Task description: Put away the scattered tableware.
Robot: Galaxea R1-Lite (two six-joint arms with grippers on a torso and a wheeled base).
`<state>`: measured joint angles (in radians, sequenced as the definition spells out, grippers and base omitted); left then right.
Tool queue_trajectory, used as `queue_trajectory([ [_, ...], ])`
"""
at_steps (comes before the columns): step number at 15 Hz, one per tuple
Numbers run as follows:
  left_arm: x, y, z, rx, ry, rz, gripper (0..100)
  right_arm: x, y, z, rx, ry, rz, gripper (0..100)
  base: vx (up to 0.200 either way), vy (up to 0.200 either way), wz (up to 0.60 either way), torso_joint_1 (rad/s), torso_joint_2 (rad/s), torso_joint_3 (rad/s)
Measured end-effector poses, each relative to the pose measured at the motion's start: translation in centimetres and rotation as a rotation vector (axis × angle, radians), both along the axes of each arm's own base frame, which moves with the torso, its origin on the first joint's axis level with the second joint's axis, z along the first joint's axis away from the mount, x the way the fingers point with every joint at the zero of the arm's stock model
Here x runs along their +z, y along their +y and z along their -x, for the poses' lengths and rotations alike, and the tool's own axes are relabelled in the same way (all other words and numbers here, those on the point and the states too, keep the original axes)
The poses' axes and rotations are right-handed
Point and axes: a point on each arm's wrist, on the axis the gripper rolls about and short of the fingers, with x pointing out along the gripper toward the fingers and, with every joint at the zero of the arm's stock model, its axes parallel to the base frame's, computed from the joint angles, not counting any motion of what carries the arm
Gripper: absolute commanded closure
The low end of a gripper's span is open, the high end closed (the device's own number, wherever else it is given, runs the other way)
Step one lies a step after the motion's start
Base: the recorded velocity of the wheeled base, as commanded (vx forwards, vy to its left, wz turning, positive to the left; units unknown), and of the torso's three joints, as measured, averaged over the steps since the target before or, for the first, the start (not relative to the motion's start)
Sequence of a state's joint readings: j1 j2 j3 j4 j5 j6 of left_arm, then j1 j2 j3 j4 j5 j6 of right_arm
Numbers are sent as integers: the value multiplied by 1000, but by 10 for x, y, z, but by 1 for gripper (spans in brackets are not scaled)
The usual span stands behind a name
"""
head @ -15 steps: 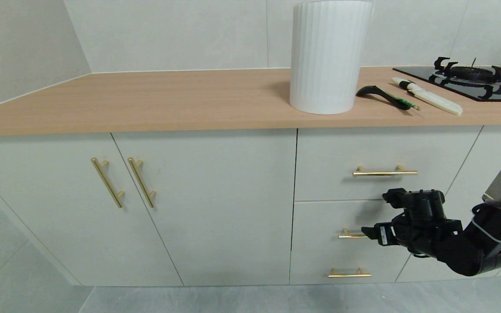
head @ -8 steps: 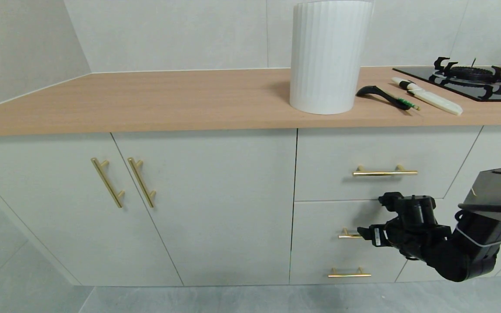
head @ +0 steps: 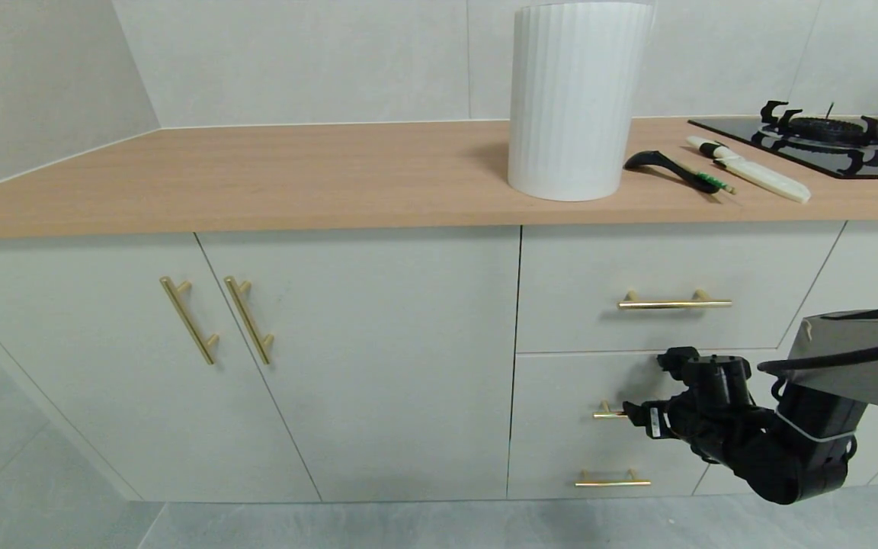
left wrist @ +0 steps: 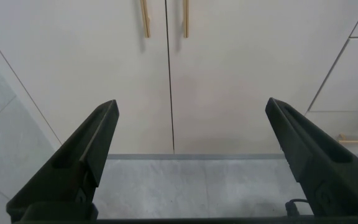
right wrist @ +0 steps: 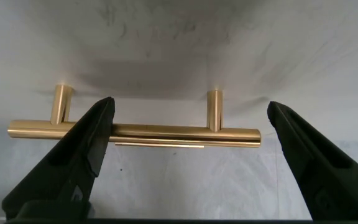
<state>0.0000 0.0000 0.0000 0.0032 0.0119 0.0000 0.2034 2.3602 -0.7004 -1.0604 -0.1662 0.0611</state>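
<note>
Right end effector [head: 632, 415] is low in the lower right of the head view, nose up against the middle drawer handle [head: 608, 414]. Its jaws are spread wide and hold nothing. In the right wrist view the brass bar [right wrist: 135, 132] runs straight across the gap of that end effector [right wrist: 190, 106], with one post near each finger. It looks just short of contact, though I can't tell for sure.

The opening lies along the bar, not across it (so to my eye a plain squeeze won't pinch it). The bar should be stiff, smooth metal and likely slick. The best hold is mid-bar between the two posts, and the pull should be straight out.

The tableware is well apart from this end effector, up on the surface at the upper right. A black spoon [head: 664, 164] lies just beside a white ribbed container [head: 572, 99]. A white knife [head: 755, 174] is near it, towards the hob [head: 828, 137].

Both pieces look light, thin and rigid, and they lie flat on the wood, so either could skid. I'd take each by its handle, and for the knife keep clear of the blade end.

Left end effector [left wrist: 191, 130] faces the cabinet doors [left wrist: 229, 68], with its jaws wide apart and empty.
</note>
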Motion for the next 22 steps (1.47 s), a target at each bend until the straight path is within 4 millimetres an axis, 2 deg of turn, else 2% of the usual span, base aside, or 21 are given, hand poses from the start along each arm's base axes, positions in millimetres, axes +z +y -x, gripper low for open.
queue_trajectory([
  [9,0,0,0,0,0,0,0,-4,-1,3,1,25,6,0,0,0,0,0,0,0],
  [14,0,0,0,0,0,0,0,8,-2,16,11,68,18,0,0,0,0,0,0,0],
  [17,0,0,0,0,0,0,0,40,-2,34,43,100,9,0,0,0,0,0,0,0],
  [22,0,0,0,0,0,0,0,127,11,79,142,12,-25,0,0,0,0,0,0,0],
])
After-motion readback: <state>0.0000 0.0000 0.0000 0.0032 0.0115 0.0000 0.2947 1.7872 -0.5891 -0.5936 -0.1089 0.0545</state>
